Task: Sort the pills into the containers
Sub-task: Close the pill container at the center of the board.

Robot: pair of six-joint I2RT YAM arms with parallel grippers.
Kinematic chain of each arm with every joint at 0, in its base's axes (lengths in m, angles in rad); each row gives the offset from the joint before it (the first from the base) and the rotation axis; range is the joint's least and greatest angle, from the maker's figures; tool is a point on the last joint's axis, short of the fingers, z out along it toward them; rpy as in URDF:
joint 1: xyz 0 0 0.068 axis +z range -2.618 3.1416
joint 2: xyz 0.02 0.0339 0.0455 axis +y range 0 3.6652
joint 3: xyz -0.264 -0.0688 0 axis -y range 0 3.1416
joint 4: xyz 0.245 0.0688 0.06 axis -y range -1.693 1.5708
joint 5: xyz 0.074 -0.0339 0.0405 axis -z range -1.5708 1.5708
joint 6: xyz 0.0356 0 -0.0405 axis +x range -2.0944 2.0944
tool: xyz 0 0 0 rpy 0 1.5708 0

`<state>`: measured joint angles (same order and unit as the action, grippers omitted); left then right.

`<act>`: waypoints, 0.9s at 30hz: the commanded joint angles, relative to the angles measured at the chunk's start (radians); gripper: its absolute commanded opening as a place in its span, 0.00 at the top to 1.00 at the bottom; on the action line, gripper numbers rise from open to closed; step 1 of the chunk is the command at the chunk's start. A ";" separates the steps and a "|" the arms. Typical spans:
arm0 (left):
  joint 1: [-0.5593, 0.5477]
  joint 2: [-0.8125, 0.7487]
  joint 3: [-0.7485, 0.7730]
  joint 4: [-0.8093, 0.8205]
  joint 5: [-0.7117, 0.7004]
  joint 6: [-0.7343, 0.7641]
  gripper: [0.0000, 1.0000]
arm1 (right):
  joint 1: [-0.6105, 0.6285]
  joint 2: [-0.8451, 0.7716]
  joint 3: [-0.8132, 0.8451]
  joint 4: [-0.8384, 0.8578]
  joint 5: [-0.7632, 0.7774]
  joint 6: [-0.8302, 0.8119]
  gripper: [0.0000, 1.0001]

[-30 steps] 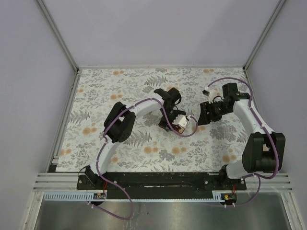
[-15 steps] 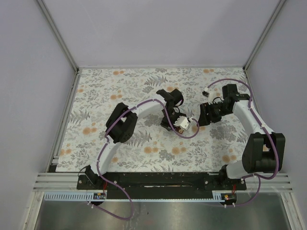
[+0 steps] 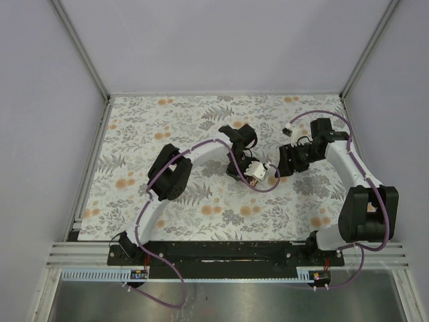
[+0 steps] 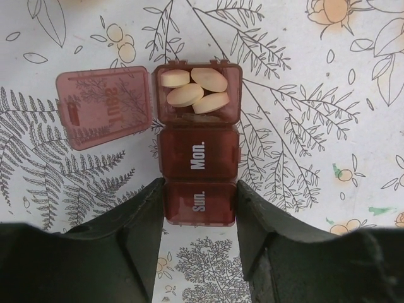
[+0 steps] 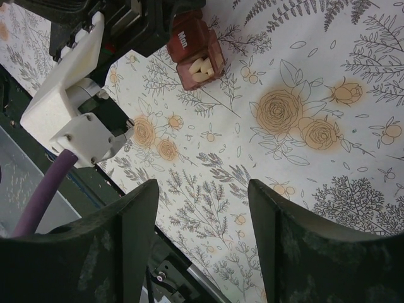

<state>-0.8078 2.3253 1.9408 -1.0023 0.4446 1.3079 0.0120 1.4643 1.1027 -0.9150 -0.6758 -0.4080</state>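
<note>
A dark-red pill box (image 4: 199, 161) lies on the flowered cloth. In the left wrist view, its far compartment is open, the lid (image 4: 104, 107) folded out to the left, and several pale-orange pills (image 4: 192, 89) lie inside. The "Mon." and "Sun." compartments are closed. My left gripper (image 4: 200, 187) is shut on the box, its fingers (image 4: 142, 218) pressing both sides of the "Sun." end. In the top view the left gripper (image 3: 247, 174) covers most of the box. My right gripper (image 5: 202, 189) hangs open and empty above the cloth, to the right of the pill box (image 5: 196, 50) with the pills (image 5: 201, 66).
The left arm's white wrist camera housing (image 5: 69, 95) and purple cable (image 5: 38, 202) sit close to the right gripper (image 3: 287, 161). The black base rail (image 3: 228, 255) runs along the near edge. Metal frame posts (image 3: 84, 181) border the cloth.
The left gripper's jaws have closed in from wide apart onto the sides of the pill box, and its wrist has shifted slightly right. The right arm has barely moved.
</note>
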 commanded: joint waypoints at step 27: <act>0.016 -0.325 -0.289 0.252 0.017 -0.344 1.00 | -0.044 0.096 0.088 0.137 -0.148 0.288 0.21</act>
<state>-0.7956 2.0914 1.6745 -0.8360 0.4438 1.0737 -0.0273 1.5227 1.1229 -0.8452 -0.7456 -0.2352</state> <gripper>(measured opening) 0.482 0.771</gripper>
